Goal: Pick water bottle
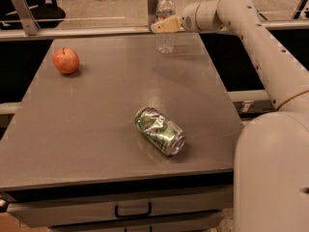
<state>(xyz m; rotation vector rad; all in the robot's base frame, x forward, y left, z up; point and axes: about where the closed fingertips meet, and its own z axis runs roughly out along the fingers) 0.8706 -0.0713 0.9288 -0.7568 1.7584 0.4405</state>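
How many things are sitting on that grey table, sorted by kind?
apple: 1
drink can: 1
water bottle: 1
Total: 3
The gripper is up against the water bottle, which stands at the far edge of the table.

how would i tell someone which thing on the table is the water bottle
Look at the grey table and go to its far edge, right of the middle. The water bottle stands upright there, with the robot's tan tool at its middle. It is the only clear, upright thing: the apple is red and round, the can green and lying down.
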